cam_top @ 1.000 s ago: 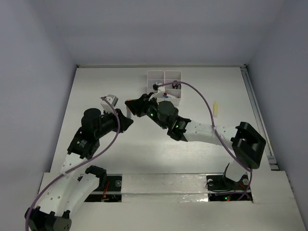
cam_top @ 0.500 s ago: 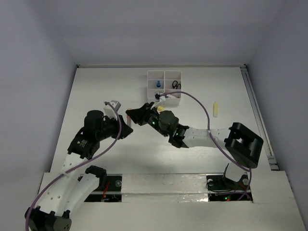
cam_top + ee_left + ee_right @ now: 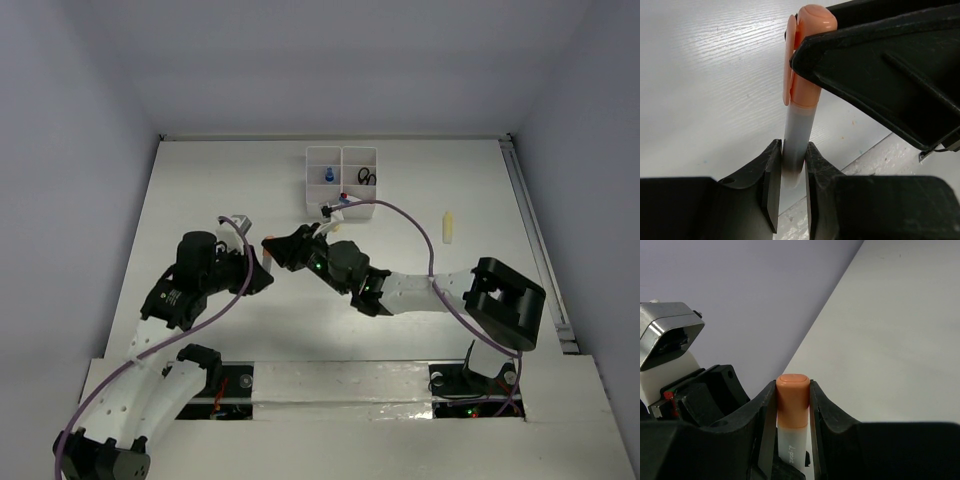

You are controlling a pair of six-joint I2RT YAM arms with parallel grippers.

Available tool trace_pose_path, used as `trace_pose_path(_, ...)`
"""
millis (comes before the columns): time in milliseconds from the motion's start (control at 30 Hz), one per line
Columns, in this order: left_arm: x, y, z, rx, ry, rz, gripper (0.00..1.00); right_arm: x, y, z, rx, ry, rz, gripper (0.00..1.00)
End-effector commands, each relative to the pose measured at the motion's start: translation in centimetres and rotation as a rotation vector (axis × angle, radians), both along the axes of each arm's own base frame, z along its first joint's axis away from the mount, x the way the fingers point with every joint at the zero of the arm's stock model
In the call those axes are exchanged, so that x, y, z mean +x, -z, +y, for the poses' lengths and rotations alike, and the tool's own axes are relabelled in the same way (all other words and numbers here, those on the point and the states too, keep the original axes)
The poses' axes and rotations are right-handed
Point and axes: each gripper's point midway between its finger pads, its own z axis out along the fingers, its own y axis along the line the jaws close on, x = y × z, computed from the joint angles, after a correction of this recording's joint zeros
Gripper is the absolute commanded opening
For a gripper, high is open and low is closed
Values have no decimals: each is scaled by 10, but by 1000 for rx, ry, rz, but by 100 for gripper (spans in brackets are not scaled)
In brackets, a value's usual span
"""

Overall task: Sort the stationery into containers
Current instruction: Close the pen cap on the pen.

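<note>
table (image 3: 200,180): white, wood-grain | walls (image 3: 330,60): pale violet | rail (image 3: 537,235): table's rt edge

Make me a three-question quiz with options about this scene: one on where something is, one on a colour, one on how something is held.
1. Where is the cream tube?
A. lying on the table, right of the tray
B. inside a compartment
C. at the left wall

2. What colour is the cap of the held pen?
A. green
B. orange
C. purple

3. How is the pen held?
A. lying loose
B. standing in a compartment
C. gripped by the left tool and the right tool at once

Answers:
1 A: the top view shows the tube alone on bare table, apart from the tray.
2 B: both wrist views show an orange cap on a white barrel.
3 C: the left tool is shut on the barrel and the right tool on the cap.
</note>
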Motion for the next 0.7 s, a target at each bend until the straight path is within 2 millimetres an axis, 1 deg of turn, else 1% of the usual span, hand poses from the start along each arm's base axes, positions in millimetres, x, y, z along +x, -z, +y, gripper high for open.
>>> trace_pose_path(0, 88, -135, 40, -105, -337, -554, 0, -140, 133, 9, -420, -461, 167, 0)
trace_pose_path(33, 88, -142, 39, -123, -339, -579, 0, -141, 138, 7, -444, -459, 178, 0)
trace_pose_path(100, 89, -143, 40, -137, -348, -576, 0, -137, 139, 8, -465, -447, 169, 0)
trace_pose_path(133, 89, -145, 40, -142, -348, -576, 0, -135, 144, 4, -495, -435, 175, 0)
trace_pose_path(200, 89, -148, 40, -151, -354, -577, 0, -129, 143, 1, -518, -402, 157, 0)
trace_pose_path(233, 89, -155, 40, -165, -362, -583, 0, -125, 144, -3, -541, -377, 152, 0)
trace_pose_path(267, 90, -157, 40, -172, -365, -582, 0, -123, 146, -6, -554, -369, 148, 0)
trace_pose_path(300, 90, -162, 39, -184, -366, -587, 0, -123, 148, -8, -562, -366, 151, 0)
trace_pose_path(333, 91, -172, 38, -211, -370, -600, 0, -124, 151, -11, -572, -366, 151, 0)
trace_pose_path(367, 93, -174, 37, -224, -368, -600, 0, -125, 151, -12, -572, -371, 148, 0)
trace_pose_path(467, 94, -191, 31, -287, -356, -624, 0, -125, 152, -18, -571, -361, 154, 0)
trace_pose_path(533, 94, -199, 25, -320, -326, -631, 0, -125, 147, -18, -553, -352, 155, 0)
trace_pose_path(567, 94, -200, 23, -323, -314, -633, 0, -117, 142, -19, -534, -334, 155, 0)
trace_pose_path(600, 92, -198, 18, -341, -292, -618, 0, -106, 131, -20, -504, -311, 148, 0)
trace_pose_path(667, 92, -188, 11, -346, -258, -587, 0, -90, 110, -19, -441, -285, 131, 0)
